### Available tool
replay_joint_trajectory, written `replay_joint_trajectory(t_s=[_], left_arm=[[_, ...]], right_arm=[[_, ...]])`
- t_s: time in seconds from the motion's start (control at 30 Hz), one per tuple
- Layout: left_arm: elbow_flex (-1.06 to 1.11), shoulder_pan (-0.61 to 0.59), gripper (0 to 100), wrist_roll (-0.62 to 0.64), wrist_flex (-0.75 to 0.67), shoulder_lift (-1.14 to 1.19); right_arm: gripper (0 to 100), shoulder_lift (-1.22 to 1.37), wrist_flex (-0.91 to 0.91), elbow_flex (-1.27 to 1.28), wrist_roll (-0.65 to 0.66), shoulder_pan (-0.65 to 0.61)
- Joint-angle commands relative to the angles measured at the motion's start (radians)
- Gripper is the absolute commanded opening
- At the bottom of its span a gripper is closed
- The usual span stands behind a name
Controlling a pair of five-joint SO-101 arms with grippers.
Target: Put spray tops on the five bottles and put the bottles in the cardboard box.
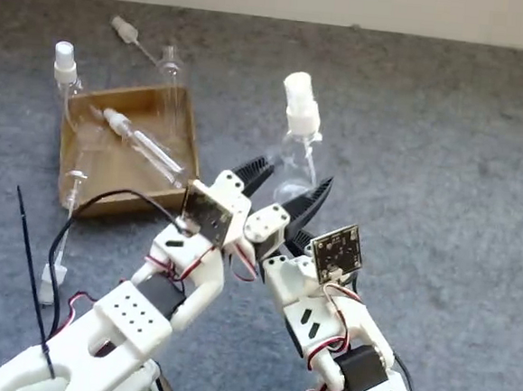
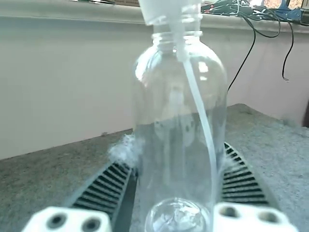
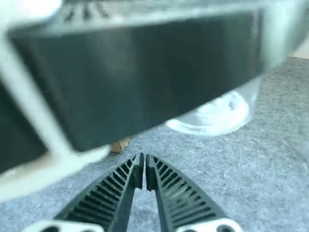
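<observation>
Clear plastic is what worries me here. The bottle (image 1: 299, 158) is held upright in the air above the middle of the grey desk (image 1: 448, 129). The left hand (image 1: 290, 180) has its ribbed black jaws pressed against it low down, one on each side close to the base, so it is gripping the bottle. The white spray top (image 1: 300, 103) sits on the neck, but in the left wrist view the threads show bare beneath its collar, so I judge it is not screwed home; its thin tube (image 2: 200, 116) hangs down inside. The right hand (image 3: 144, 162) is closed on nothing, fingers together, tucked a hand's breadth above the desk beneath the left hand, with the bottle's base just beyond it. The cardboard box (image 1: 190, 131) lies off to the side, near but apart, and a second bottle (image 1: 143, 145) already lies slantwise in it. A grip that low on a slick, round wall could let the bottle tilt or spin as it is carried. A loose top could fall off on the way. The two hands are also so crowded that either one moving might knock the other or the bottle.
</observation>
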Motion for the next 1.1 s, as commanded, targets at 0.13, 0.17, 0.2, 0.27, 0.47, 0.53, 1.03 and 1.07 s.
replay_joint_trajectory(t_s=[0.13,0.17,0.2,0.27,0.47,0.53,1.03,1.07], left_arm=[[-0.131,0.001,8,-0.008,-0.017,0.17],[-0.122,0.001,8,-0.006,-0.017,0.163],[-0.108,0.001,8,-0.006,-0.017,0.156],[-0.076,0.002,8,-0.005,-0.017,0.136],[0.005,0.059,8,-0.008,-0.015,0.058],[0.024,0.058,8,-0.008,-0.011,0.035],[0.035,0.068,8,-0.003,0.439,-0.321],[0.036,0.068,8,-0.003,0.463,-0.348]], right_arm=[[0.8,-0.015,-0.024,-0.004,0.012,0.012],[0.8,-0.015,-0.024,-0.004,0.012,0.03],[0.8,-0.015,-0.024,-0.004,0.012,0.051],[0.8,-0.015,-0.024,-0.004,0.011,0.087],[0.8,-0.015,-0.024,-0.004,0.011,0.117],[0.8,-0.015,-0.024,-0.001,0.011,0.117],[0.8,-0.015,-0.024,0.005,0.012,0.119],[0.8,-0.015,-0.024,0.005,0.012,0.119]])
